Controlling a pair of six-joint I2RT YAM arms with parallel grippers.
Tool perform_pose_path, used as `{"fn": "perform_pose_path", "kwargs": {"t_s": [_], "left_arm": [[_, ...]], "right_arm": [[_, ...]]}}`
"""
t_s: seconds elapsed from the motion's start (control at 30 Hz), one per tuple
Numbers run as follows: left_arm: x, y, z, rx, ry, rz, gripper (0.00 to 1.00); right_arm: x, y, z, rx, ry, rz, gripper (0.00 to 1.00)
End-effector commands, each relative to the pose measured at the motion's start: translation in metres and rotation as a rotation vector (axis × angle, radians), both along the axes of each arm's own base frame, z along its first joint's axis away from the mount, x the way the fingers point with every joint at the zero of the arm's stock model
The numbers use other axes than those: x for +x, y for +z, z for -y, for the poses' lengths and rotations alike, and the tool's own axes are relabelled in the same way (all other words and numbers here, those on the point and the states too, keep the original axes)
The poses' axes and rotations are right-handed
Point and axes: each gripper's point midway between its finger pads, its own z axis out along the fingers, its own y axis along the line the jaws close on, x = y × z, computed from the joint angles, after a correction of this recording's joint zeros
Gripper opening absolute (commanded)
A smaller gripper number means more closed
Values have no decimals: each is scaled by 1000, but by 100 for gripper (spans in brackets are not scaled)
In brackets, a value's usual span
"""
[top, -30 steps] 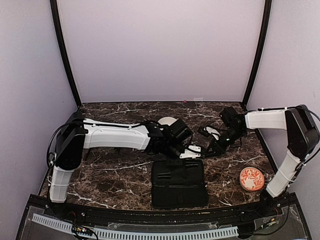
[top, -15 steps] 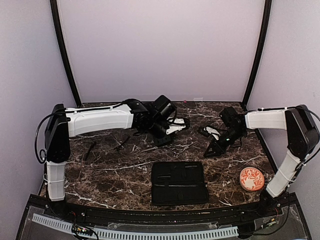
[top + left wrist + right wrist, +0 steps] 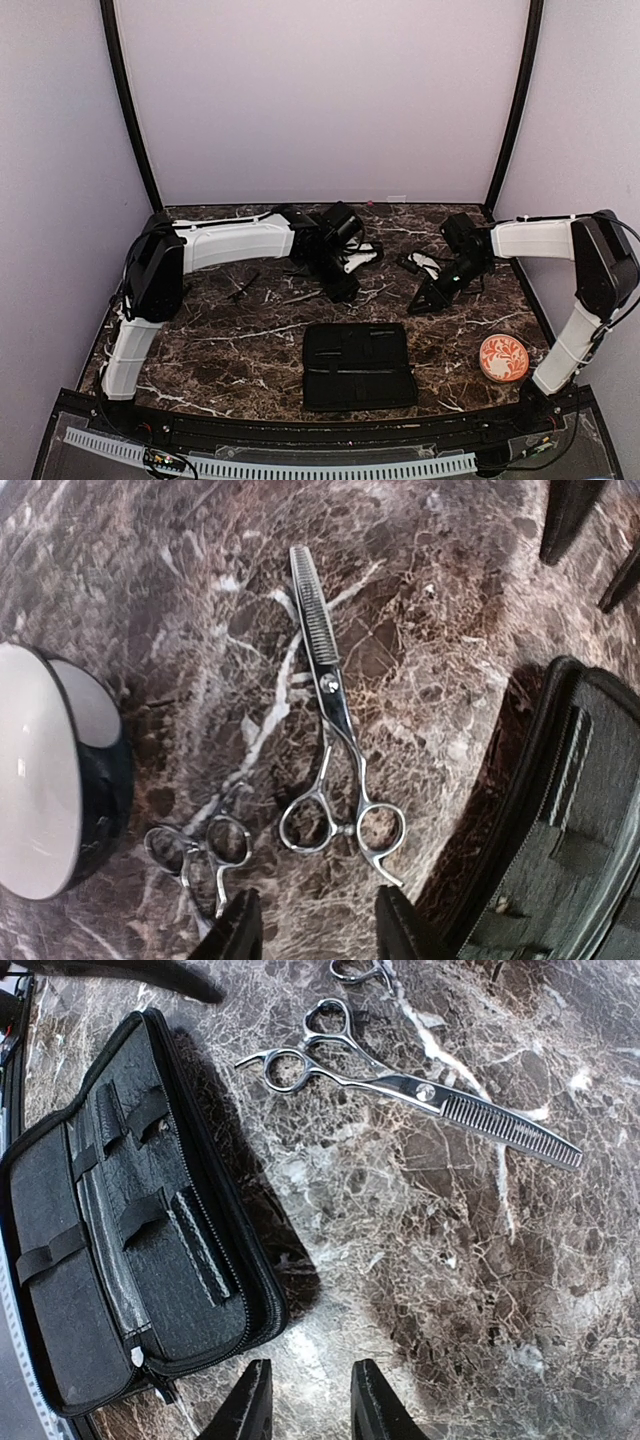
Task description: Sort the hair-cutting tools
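Because the thinning scissors (image 3: pixel 338 715) lie flat, thin, stiff and slick on the counter (image 3: pixel 450 610) just ahead of the empty, part-open left gripper (image 3: pixel 318 920), pinching across the pivot looks safest.

Bare marble (image 3: pixel 450 630) around thinning scissors (image 3: pixel 335 695); case (image 3: pixel 570 820) just beside; bowl (image 3: pixel 35 780) near

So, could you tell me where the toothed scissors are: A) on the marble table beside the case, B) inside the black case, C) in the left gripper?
A: the toothed scissors lie flat on the marble table, outside the open black case.
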Motion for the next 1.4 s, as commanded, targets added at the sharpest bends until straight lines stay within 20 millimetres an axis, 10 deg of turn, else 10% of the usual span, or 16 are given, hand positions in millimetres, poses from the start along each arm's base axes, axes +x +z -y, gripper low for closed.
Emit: {"fn": "perform_pose_path", "kwargs": {"t_s": [0.0, 0.73, 1.37], "left_arm": [[5, 4, 13, -66, 48, -23, 54], [38, -32, 65, -154, 31, 23, 53], [-16, -63, 14, 85, -16, -220, 35]], "right_arm": [[5, 22, -2, 56, -2, 57, 26], [16, 20, 17, 48, -77, 53, 26], [22, 14, 21, 21, -96, 59, 26]]}}
